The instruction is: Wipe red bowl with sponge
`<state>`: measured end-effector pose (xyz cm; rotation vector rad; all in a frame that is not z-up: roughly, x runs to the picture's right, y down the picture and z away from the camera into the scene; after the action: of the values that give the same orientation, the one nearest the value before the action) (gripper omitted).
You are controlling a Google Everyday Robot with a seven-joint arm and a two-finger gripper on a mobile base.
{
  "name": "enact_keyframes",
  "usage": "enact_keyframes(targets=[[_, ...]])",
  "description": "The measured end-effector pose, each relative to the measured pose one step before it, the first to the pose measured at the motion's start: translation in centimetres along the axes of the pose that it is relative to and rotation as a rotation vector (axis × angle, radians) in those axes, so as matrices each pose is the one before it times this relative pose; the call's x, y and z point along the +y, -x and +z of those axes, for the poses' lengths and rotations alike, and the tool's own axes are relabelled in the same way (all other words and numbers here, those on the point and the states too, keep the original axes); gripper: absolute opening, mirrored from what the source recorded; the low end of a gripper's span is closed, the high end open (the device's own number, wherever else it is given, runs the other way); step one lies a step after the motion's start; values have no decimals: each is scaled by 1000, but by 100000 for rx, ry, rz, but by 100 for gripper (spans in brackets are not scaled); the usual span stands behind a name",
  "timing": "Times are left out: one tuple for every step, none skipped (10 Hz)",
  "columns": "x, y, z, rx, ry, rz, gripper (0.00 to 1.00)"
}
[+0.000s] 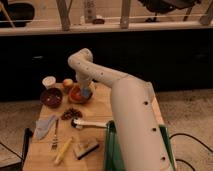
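Note:
The red bowl (76, 95) sits on the wooden table (100, 112) at its far left part. My gripper (84, 91) points down into the bowl from the arm's wrist (81, 75). It is shut on the sponge (86, 93), a small light blue-grey pad, and holds it against the inside of the bowl at its right side. The gripper and sponge hide part of the bowl.
A maroon bowl (51, 97), a white cup (49, 81) and an orange (67, 83) stand left of the red bowl. Nearer lie a dark red pile (71, 113), a white-handled brush (89, 123), a blue-grey cloth (44, 126), a fork (55, 136), a tan block (86, 147) and a green bin (112, 150).

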<state>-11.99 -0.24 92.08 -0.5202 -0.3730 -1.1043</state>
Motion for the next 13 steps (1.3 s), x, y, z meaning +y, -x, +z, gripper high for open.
enact_keyframes(targets=[[-730, -166, -41, 220, -453, -775, 0], [-1196, 326, 15, -175, -753, -2410, 0], [-720, 564, 88, -739, -586, -2451, 0], [-993, 538, 188, -302, -1310, -3253, 0], [-1070, 820, 380, -809, -854, -4189, 0], [-1240, 1406, 439, -1526, -1036, -4508, 0], [-160, 732, 221, -922, -176, -2111, 0], [285, 738, 74, -427, 27, -2400, 0], [321, 675, 162, -914, -177, -2574, 0], [-56, 258, 51, -726, -312, -1671, 0], [-48, 144, 28, -31, 366, 514, 0], [833, -87, -370, 307, 473, 2678, 0], [1219, -439, -381, 1012, 1010, 1939, 0]])
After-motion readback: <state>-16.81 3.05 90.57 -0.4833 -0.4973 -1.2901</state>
